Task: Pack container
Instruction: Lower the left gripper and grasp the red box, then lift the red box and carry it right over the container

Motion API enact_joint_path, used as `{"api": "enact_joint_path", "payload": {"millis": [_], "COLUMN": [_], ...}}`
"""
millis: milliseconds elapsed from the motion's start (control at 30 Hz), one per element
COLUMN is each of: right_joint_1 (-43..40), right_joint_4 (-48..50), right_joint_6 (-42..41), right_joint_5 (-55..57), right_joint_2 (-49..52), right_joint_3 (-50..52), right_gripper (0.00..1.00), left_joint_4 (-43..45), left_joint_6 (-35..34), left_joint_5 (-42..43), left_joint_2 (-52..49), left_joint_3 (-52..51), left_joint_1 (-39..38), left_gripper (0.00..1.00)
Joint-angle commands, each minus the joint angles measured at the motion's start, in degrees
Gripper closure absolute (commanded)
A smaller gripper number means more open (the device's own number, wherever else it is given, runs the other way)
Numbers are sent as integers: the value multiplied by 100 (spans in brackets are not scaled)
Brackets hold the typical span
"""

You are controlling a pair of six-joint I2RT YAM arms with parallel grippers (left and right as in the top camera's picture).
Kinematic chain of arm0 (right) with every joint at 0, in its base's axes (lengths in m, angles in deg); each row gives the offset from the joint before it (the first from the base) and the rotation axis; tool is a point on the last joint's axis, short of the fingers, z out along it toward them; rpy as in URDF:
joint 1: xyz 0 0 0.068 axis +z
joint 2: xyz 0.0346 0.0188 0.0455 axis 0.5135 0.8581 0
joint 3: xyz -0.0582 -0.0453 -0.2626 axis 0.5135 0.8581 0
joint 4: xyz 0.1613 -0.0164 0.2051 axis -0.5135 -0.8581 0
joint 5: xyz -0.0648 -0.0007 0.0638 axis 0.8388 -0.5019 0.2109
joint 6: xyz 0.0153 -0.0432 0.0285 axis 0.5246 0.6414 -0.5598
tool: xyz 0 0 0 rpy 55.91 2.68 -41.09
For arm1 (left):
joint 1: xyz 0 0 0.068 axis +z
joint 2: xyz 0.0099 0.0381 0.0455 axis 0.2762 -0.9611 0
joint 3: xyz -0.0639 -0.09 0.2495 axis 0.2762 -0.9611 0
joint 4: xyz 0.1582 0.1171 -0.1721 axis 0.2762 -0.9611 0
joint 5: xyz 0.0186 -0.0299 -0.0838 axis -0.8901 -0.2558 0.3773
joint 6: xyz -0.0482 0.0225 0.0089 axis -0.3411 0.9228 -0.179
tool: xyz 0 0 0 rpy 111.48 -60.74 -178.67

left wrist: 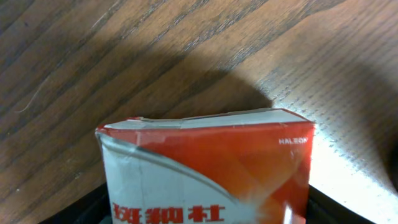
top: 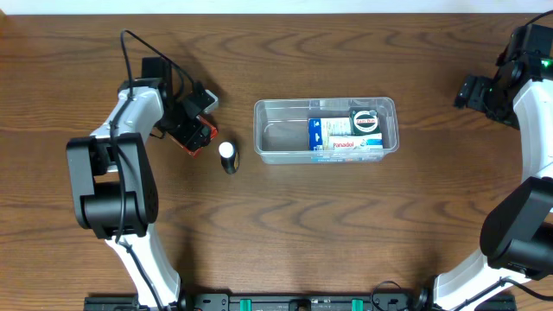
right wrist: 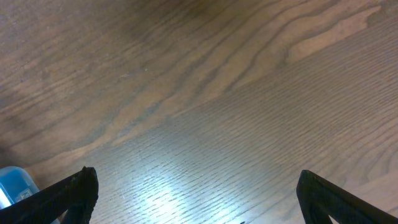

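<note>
The container (top: pixel 275 131), a clear rectangular tub, sits at the table's middle with a blue and white carton (top: pixel 344 134) and a dark round lid-topped item (top: pixel 365 119) in its right half. Left of it, my left gripper (top: pixel 192 130) holds a small red box (top: pixel 195 136) just over the wood. In the left wrist view the red and white box (left wrist: pixel 205 162) fills the space between the two fingers, which press its sides. My right gripper (top: pixel 473 92) hovers at the far right edge, open, with only bare wood between its fingers (right wrist: pixel 74 193).
A small dark bottle with a white cap (top: pixel 227 157) lies between the red box and the tub. A blue object (right wrist: pixel 13 183) peeks in at the lower left of the right wrist view. The container's left half holds nothing.
</note>
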Motion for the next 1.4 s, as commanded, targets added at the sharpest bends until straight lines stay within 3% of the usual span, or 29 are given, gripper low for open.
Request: {"api": "enact_joint_path", "payload": {"millis": [0,167,333,833,1067,1133,1367], "right_joint_1": [-24,-24,-24,-26,-24,-26,-24], "right_joint_4": [-7,-7,-7,-7,-7,-7,-7], "right_joint_6": [68,68,66,68,68,68,68], "right_joint_5": [35,33,33,33,33,35,35], "right_joint_2": [-92,-92,-92,-92,-92,-92,-92], "right_joint_3": [-61,-61,-61,-61,-61,-61,-61], "right_gripper": [1,1,1,1,1,1,1], "left_joint_4": [11,31,28,83,160,160,162], "left_joint_6": [-175,-173,-175,-415,-1060,-1147,-1252], "left_joint_5": [-525,-905,-903,-901,-901,-901,-903], "left_joint_2": [-127,-127,-127,-125,-120,-120,-35], "left_joint_3": [-63,-63,-63,-61,210,258,269], "left_joint_1": [-160,-380,-404,-393,-393,-393,-393], "left_gripper": [22,21,29,30,33,38,38]}}
